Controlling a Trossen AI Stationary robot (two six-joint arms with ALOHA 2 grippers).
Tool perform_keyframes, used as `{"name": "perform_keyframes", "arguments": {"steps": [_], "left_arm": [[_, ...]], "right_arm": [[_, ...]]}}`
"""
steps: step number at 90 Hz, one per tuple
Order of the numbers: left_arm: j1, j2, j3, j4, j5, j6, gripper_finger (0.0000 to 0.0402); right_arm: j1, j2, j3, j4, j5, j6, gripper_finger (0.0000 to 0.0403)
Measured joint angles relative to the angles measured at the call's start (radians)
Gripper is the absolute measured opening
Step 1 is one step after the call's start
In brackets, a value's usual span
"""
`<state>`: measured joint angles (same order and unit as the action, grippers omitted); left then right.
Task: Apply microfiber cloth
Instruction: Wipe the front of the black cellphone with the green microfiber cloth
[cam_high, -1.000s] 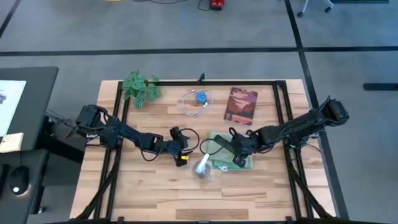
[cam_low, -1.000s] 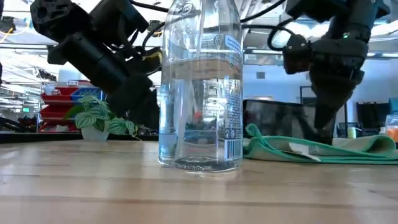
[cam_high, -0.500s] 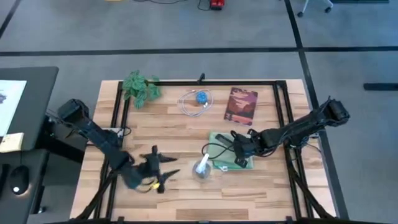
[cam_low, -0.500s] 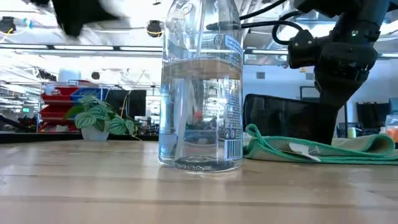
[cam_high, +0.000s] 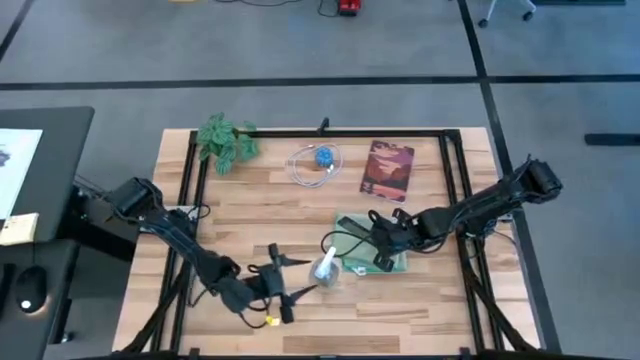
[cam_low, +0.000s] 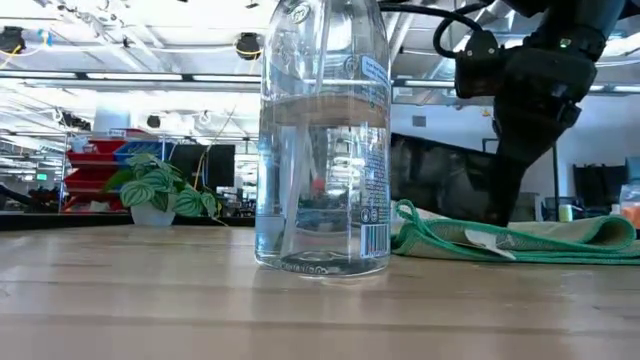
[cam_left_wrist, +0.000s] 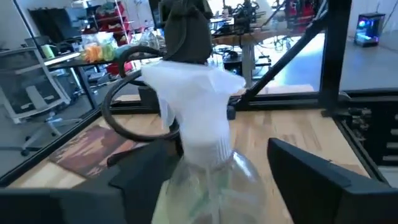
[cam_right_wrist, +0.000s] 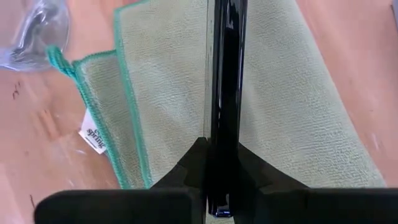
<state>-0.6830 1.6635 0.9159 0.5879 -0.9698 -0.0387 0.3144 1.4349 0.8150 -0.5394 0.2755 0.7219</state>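
The right pincer (cam_right_wrist: 222, 180) pinches a black phone (cam_right_wrist: 222, 87) edge-up over the microfiber cloth (cam_right_wrist: 168, 93), seemingly for wiping; the left pincer (cam_left_wrist: 205, 174) is spread around the spray bottle (cam_left_wrist: 202, 155) at six o'clock.

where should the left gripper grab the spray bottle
Around the narrow neck just under the white trigger head of the spray bottle, coming in level from the side. The bottle stands upright and its clear body is wider. The left gripper already has open fingers flanking it, opposite the microfiber cloth.

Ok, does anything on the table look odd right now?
Yes: the black phone stands on its thin edge over the microfiber cloth, clamped in the right gripper, not lying flat. The left gripper hangs open at the spray bottle.
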Motion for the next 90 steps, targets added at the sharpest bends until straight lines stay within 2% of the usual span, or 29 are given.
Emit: {"name": "perform_keyframes", "arguments": {"steps": [13, 26, 37, 49, 52, 63, 72, 77, 90], "left_arm": [[0.043, 0.058, 0.042, -0.001, 0.023, -0.047, 0.03], [0.075, 0.088, 0.074, 0.0, 0.019, -0.096, 0.028], [0.078, 0.088, 0.091, -0.005, -0.033, -0.098, 0.0224], [0.068, 0.062, 0.092, -0.086, -0.084, -0.117, 0.0115], [0.061, 0.048, 0.092, -0.126, -0.106, -0.12, 0.0106], [0.027, -0.036, 0.092, -0.335, -0.211, -0.109, 0.0106], [0.002, -0.154, 0.09, -0.597, -0.369, -0.161, 0.0106], [0.0, -0.232, 0.091, -0.791, -0.378, -0.286, 0.0106], [0.026, -0.386, 0.089, -1.38, -0.305, -0.759, 0.0106]], "right_arm": [[0.0, 0.0, 0.0, 0.001, 0.0, -0.005, 0.0022], [0.0, -0.001, 0.0, 0.002, 0.0, -0.012, 0.0022], [0.0, -0.001, 0.0, 0.005, 0.0, -0.013, 0.0022], [0.0, -0.001, 0.001, 0.005, 0.0, -0.015, 0.0022], [0.0, -0.001, 0.001, 0.006, 0.0, -0.016, 0.0022], [0.0, -0.001, 0.001, 0.017, 0.0, -0.016, 0.0023], [0.0, -0.002, 0.001, 0.018, 0.001, -0.016, 0.0023], [0.001, -0.002, 0.001, 0.024, 0.0, -0.016, 0.0023], [0.009, -0.002, 0.001, 0.024, 0.002, -0.017, 0.0023]]}}
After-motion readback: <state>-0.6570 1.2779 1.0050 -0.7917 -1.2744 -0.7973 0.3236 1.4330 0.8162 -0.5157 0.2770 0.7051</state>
